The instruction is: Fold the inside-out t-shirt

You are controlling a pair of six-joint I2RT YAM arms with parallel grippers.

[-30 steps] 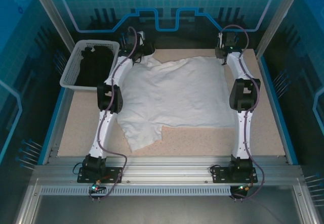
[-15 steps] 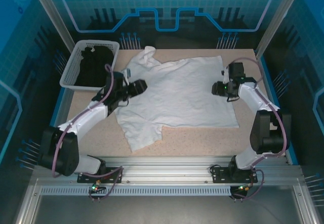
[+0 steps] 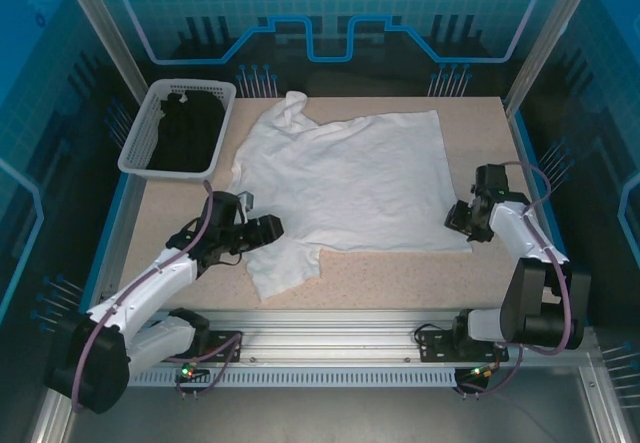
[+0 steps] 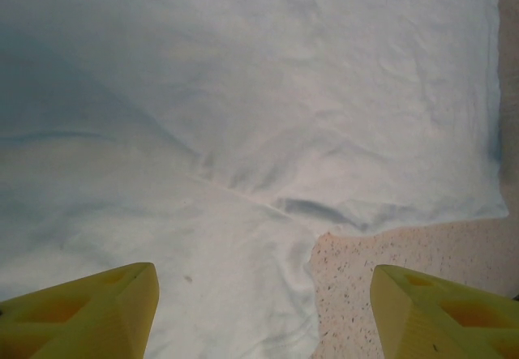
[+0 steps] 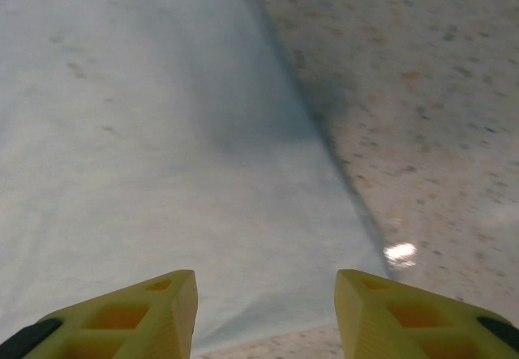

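As viewed from above and working outward from the near edge, found the left gripper (image 3: 268, 229) low over the speckled table (image 3: 400, 273), at the near-left part of the inside-out t-shirt (image 3: 350, 178), beside a sleeve flap projecting toward the near edge. Confirmed through the left wrist camera: yellow fingers (image 4: 89, 314) set wide apart, jaws open and holding nothing, with wrinkled white cloth below and a patch of bare tabletop at the lower right of that view. Cannot tell whether touching the cloth.

Located the right gripper (image 3: 458, 218) at the shirt's right edge, close to its near-right corner. Confirmed through the right wrist camera: fingertips (image 5: 130, 318) apart, jaws open and empty, with the cloth's straight edge running diagonally beneath and bare tabletop beyond it. Likewise cannot tell contact with the fabric.

Recorded the t-shirt lying spread across the middle of the table, mostly flat, lightly creased, white throughout, with its far-left corner bunched into a small raised fold. Noted speckled surface exposed along the near edge and down the right side.

Noted, furthest out at the far-left corner of the table, a pale slatted basket (image 3: 133, 148) holding a black garment (image 3: 185, 128), near the bunched corner of the shirt but apart from it.
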